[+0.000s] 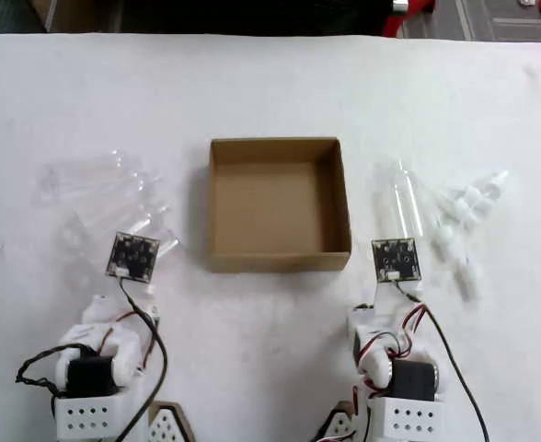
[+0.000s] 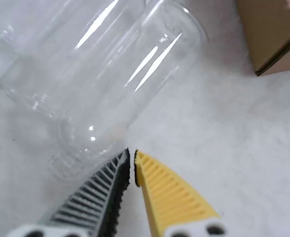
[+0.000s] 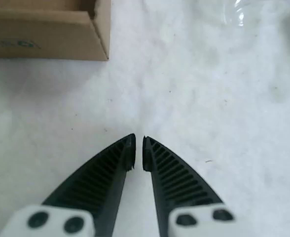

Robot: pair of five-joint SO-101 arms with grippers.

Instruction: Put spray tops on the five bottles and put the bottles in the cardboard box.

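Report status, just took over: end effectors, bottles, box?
Left end effector, right end effector: shut, empty. Clear bottles, spray tops loose on table. Cardboard box holds none. Nothing in the way.

Bare counter (image 1: pixel 270 322) lies open on the near side of the cardboard box (image 1: pixel 280 261) — the box's top is open too. Clear bottles (image 1: pixel 96 181) crowd the left side; one bottle (image 1: pixel 407 207) and spray tops (image 1: pixel 464 216) block the right.
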